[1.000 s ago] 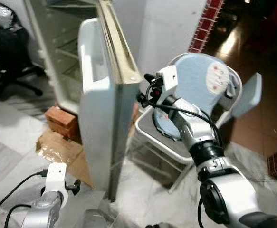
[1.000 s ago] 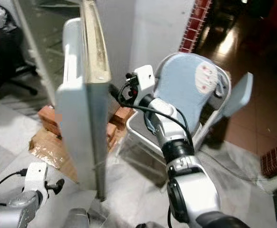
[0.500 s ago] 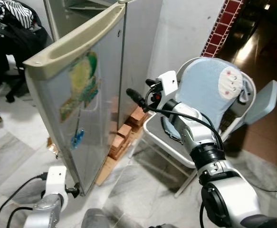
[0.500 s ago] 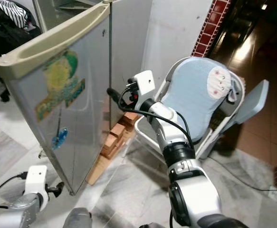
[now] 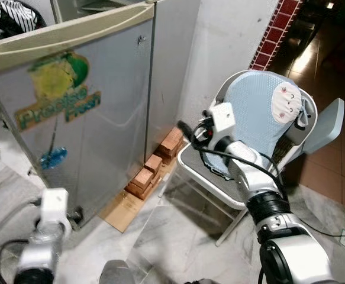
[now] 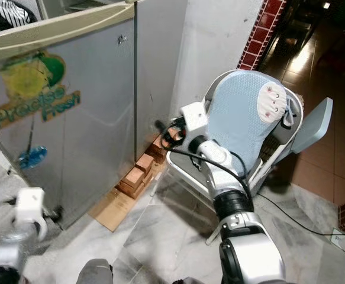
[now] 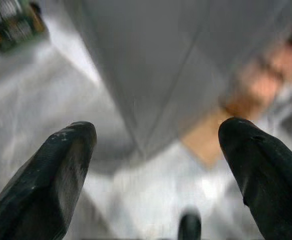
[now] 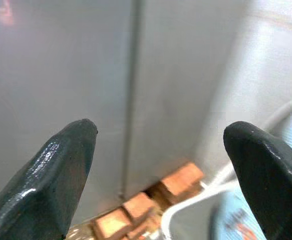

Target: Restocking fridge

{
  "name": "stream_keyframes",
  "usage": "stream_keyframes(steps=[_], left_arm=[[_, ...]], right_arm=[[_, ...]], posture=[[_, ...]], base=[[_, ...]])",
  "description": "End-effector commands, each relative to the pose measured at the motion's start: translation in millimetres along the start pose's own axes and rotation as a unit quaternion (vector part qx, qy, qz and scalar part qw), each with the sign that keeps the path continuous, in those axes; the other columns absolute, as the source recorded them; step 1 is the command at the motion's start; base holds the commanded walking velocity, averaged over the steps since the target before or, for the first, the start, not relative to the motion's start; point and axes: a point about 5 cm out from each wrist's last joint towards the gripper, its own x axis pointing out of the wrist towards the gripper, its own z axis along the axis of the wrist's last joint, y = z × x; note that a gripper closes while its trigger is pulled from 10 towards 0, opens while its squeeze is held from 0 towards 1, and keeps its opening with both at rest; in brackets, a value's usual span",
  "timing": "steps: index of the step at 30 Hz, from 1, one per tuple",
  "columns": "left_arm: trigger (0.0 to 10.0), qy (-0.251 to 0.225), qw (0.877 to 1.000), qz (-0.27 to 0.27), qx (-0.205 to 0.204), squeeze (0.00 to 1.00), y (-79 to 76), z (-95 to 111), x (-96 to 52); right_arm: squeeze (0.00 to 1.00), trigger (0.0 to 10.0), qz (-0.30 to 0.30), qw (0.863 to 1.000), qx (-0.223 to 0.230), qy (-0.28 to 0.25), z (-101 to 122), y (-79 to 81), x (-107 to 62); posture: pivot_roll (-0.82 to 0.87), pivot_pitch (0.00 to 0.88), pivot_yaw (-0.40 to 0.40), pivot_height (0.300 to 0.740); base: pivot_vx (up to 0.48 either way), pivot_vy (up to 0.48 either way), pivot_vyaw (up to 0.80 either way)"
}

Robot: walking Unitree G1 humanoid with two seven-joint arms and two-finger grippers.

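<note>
Fingers [image 8: 68, 175] of both grippers spread and empty, right gripper [image 5: 183, 127] near the fridge door [image 5: 95, 112]

The 2 head views look forward and down from above at the fridge [image 5: 83, 112], chair [image 5: 261, 118] and floor [image 6: 160, 236], sharing nearly the same scene. The left wrist view looks low at the fridge's bottom corner and the bricks [image 7: 281, 65]. The right wrist view faces the fridge side, close.
</note>
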Motion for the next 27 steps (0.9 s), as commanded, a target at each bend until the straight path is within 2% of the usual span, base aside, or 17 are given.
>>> stream_keyframes(steps=[1, 2, 5, 9, 10, 15, 18, 21, 27], left_arm=[[10.0, -0.045, 0.999, -0.012, -0.005, 0.00, -9.1, 20.4, 0.8], [10.0, -0.095, 0.995, -0.032, -0.015, 0.00, -21.3, 41.5, 1.9], [10.0, -0.108, 0.993, -0.039, -0.018, 0.00, -25.4, 46.7, 1.8], [10.0, -0.187, 0.975, -0.118, 0.017, 0.00, -63.9, 63.7, -7.0], [10.0, -0.191, 0.974, -0.122, 0.016, 0.00, -65.6, 64.2, -7.2], [10.0, -0.199, 0.971, -0.135, 0.018, 0.00, -72.1, 64.7, -8.8], [10.0, -0.208, 0.966, -0.156, 0.016, 0.00, -80.7, 67.1, -12.7], [10.0, -0.209, 0.963, -0.169, 0.025, 0.00, -84.1, 65.2, -14.8], [10.0, -0.203, 0.963, -0.178, 0.024, 0.00, -85.3, 60.3, -15.8]], right_arm=[[0.00, 10.0, -0.045, 0.999, -0.004, -0.013, 0.4, -14.1, -8.2], [0.00, 10.0, -0.094, 0.995, -0.007, -0.013, -6.7, -29.4, -21.3], [0.00, 10.0, -0.108, 0.994, -0.008, -0.012, -8.7, -33.8, -25.3], [0.00, 10.0, -0.217, 0.976, -0.017, -0.002, -23.3, -63.0, -53.2], [0.00, 10.0, -0.224, 0.974, -0.017, -0.002, -23.6, -64.2, -54.5], [0.00, 10.0, -0.235, 0.972, -0.009, -0.001, -27.3, -62.6, -61.7], [0.00, 10.0, -0.233, 0.972, -0.008, 0.008, -35.7, -53.8, -73.0], [0.00, 10.0, -0.231, 0.973, -0.003, 0.022, -46.0, -46.6, -82.4], [0.00, 10.0, -0.235, 0.972, 0.000, 0.023, -48.8, -43.8, -86.1]], posture=[[0.16, 0.000, -0.108, 0.740], [0.16, 0.000, -0.117, 0.740], [0.16, 0.000, -0.115, 0.740], [0.12, 0.000, -0.082, 0.740], [0.12, 0.000, -0.082, 0.740], [0.09, 0.000, -0.056, 0.740], [0.08, 0.000, -0.050, 0.740], [0.07, 0.000, -0.047, 0.740], [0.06, 0.000, -0.036, 0.740]], base=[[0.000, 0.000, 0.00], [0.000, 0.000, 0.00], [0.000, 0.000, 0.00], [0.000, 0.000, 0.00], [0.000, 0.000, 0.00], [0.000, 0.000, 0.00], [0.000, 0.219, 0.00], [0.000, 0.480, -0.74], [0.000, 0.480, -0.77]])
